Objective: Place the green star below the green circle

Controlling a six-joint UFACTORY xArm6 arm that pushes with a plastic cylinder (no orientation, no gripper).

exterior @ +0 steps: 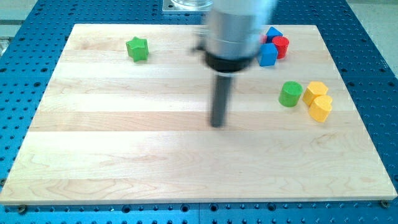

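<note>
Camera view, board: a pale wooden board [124, 162] lies on a blue perforated table [367, 37].
Camera view, my tip: my tip [217, 125] moves near the middle of the board, touching no block; the rod is blurred, so its exact outline is unclear.
Tool state: a plain rod with nothing to spread or press together, and it pinches nothing.
Green star: the green star [137, 48] sits near the view's top left of the board, alone, well apart from my tip and from every other block.
Green circle: the green circle [290, 94] stands at the view's right, well apart from the star, to the right of my tip and slightly higher in the view.
Yellow blocks: two yellow blocks [318, 99] sit just beside the green circle on its right, touching each other; their shapes are hard to tell.
Top cluster: two blue blocks [268, 54] and two red blocks [281, 46] huddle near the view's top, partly behind the arm's blurred metal body [233, 28].
</note>
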